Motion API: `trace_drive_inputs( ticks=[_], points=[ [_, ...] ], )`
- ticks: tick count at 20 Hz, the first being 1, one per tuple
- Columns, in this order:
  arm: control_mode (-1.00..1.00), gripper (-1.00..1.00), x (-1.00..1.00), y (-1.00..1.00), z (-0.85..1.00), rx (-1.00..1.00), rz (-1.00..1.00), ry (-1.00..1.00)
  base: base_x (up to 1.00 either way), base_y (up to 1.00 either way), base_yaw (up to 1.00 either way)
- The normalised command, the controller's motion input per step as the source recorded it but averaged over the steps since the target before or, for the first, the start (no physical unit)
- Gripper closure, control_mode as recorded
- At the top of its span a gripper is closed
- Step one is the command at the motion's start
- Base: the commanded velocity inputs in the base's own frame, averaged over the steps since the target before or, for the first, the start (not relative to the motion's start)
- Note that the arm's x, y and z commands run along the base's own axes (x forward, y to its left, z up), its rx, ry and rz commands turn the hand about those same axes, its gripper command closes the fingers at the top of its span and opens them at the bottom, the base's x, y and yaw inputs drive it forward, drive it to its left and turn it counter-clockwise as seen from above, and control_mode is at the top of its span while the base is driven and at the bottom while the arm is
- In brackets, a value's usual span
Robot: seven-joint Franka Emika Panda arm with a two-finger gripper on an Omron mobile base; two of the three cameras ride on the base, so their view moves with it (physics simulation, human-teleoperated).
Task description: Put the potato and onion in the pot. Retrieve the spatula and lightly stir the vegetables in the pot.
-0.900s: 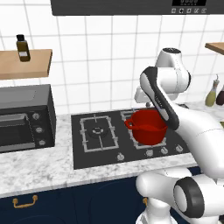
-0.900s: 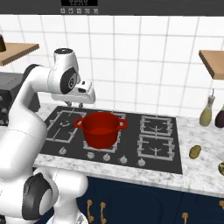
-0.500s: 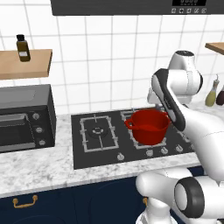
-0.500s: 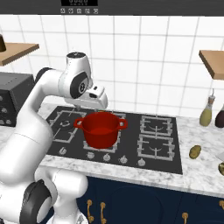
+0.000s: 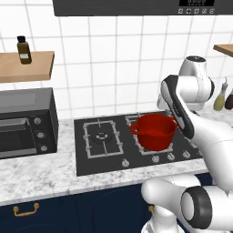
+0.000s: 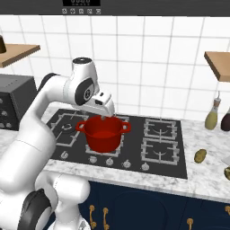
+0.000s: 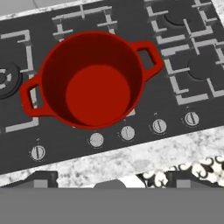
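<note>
The red pot (image 7: 92, 81) stands on the front burner of the hob (image 6: 170, 152), and the hand view looks straight down into it: the bottom is bare, so neither vegetable is in yet. The gripper (image 7: 114, 177) hangs just above the pot, its fingertips (image 7: 41, 177) spread wide with nothing between them.

We judge the step in hand to be fetching the potato (image 6: 200, 156). It lies on the marble worktop (image 6: 211, 179), well apart from the pot, beyond the hob's right edge. We should lift clear of the rim and loop handles, swing right, come down squarely over the potato and close across its narrower side, since a rounded thing may roll.

The right base view gives us the potato and, at its edge, a yellowish thing (image 6: 227, 172) that may be the onion; we cannot tell. The left base view instead shows the toaster oven (image 5: 22, 123) and the shelf bottle (image 5: 23, 50).
</note>
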Motion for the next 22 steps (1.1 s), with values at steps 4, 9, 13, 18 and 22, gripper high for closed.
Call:
trace_drive_inputs(
  ticks=[4, 9, 13, 18, 22],
  points=[
    [-1.0, -1.0, -0.19, -0.46, 0.0, 0.0, -0.23, 0.0, 0.0, 0.0, 0.0],
    [-1.0, -1.0, -0.14, -0.94, -0.12, -0.01, -0.35, 0.01, 0.0, 0.0, 0.0],
    [-1.0, -1.0, 0.07, -1.0, -0.41, -0.01, -0.21, 0.0, 0.0, 0.0, 0.0],
    [-1.0, -1.0, 0.15, -1.0, -0.51, 0.0, -0.2, 0.0, 0.0, 0.0, 0.0],
    [-1.0, -1.0, 0.47, -1.0, -0.46, 0.0, -0.16, 0.02, 0.0, 0.0, 0.0]
  ],
)
